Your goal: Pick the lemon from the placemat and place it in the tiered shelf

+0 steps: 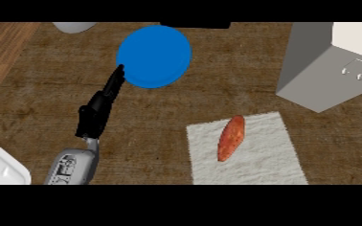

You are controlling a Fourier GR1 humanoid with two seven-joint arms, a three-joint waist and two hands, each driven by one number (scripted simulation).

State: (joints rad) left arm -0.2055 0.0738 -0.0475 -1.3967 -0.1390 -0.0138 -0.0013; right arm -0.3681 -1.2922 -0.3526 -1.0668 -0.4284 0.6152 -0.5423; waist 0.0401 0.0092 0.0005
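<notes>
left hand (99,106) up from the lower edge, fingers straight and together, tips touching the blue plate's (154,56) left rim | orange, elongated fruit (231,138) lying tilted on the white placemat (268,148), nothing touching it | grey shelf (311,72) at right, well apart from mat

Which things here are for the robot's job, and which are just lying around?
For the job:
- orange-red elongated item, where the task says lemon
- white placemat under it
- grey tiered shelf at the right
- left hand, fingers straight

Lying about:
- blue plate
- grey object at the top edge
- white object at the lower left
</notes>
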